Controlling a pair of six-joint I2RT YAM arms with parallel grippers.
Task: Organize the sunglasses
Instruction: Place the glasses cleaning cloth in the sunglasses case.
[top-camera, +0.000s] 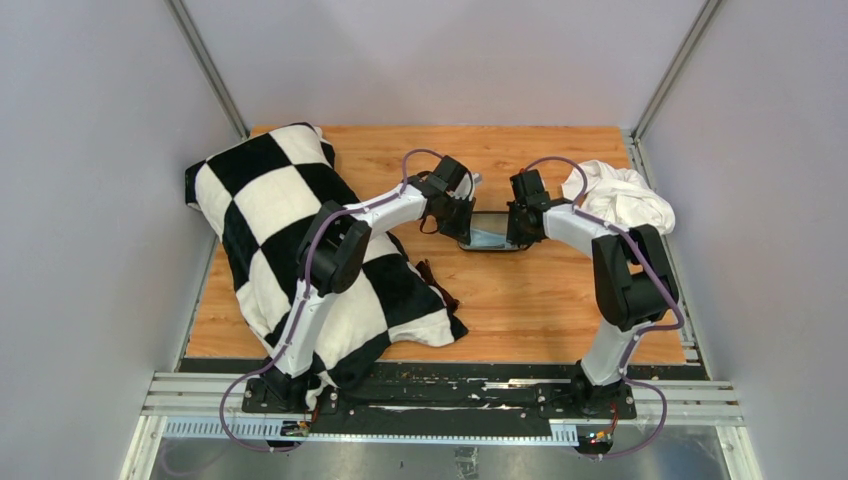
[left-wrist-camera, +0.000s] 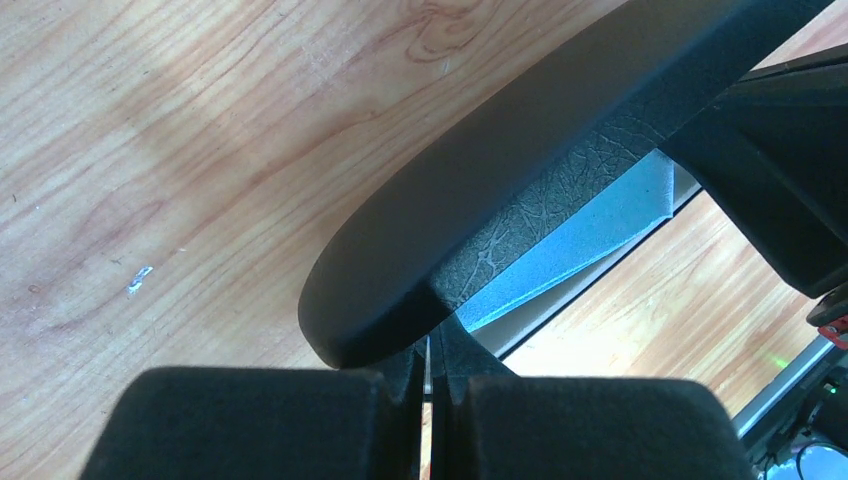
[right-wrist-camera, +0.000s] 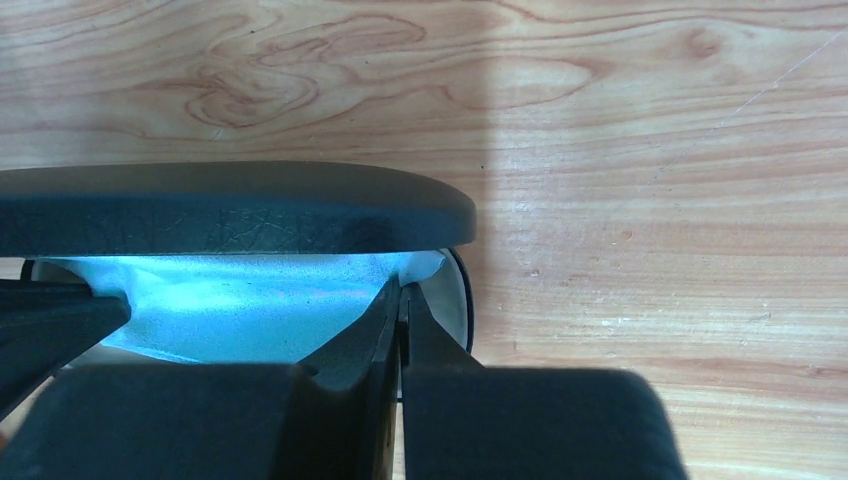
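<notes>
The black oval case (top-camera: 490, 217) lies open mid-table with the light blue cloth (top-camera: 487, 240) inside. My left gripper (top-camera: 462, 222) is at its left end and my right gripper (top-camera: 517, 222) at its right end. In the left wrist view the left gripper (left-wrist-camera: 430, 350) is shut, its tips under the raised lid (left-wrist-camera: 520, 150) beside the cloth (left-wrist-camera: 570, 250). In the right wrist view the right gripper (right-wrist-camera: 402, 295) is shut at the case's rim under the lid (right-wrist-camera: 230, 215), touching the cloth (right-wrist-camera: 230, 300). The reddish-brown sunglasses (top-camera: 436, 280) lie on the table by the blanket's edge.
A black and white checkered blanket (top-camera: 290, 230) covers the left of the wooden table (top-camera: 540, 300) and lies under the left arm. A crumpled white cloth (top-camera: 620, 195) sits at the back right. Grey walls close in on three sides.
</notes>
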